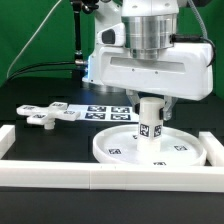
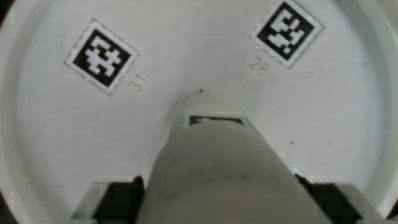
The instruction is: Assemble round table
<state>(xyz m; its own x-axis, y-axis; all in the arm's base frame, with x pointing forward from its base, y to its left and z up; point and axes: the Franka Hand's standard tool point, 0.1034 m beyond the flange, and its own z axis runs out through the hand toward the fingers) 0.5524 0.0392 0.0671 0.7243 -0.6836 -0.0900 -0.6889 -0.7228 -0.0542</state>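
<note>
The large rimmed round disc (image 1: 150, 146) lies flat on the black table near the front rail. The short cylindrical post (image 1: 151, 122) stands upright on the disc's middle. My gripper (image 1: 150, 100) is shut on the post's upper end from above. In the wrist view the post (image 2: 217, 160) runs down from between my dark fingertips (image 2: 125, 200) onto the disc (image 2: 178, 60), whose surface shows two square tags. The cross-shaped foot (image 1: 48, 114) lies on the table at the exterior view's left, apart from the disc.
The marker board (image 1: 105, 110) lies behind the disc. A long white border rail (image 1: 100, 172) runs along the front, with a short rail (image 1: 8, 140) at the exterior view's left and another (image 1: 214, 148) at its right.
</note>
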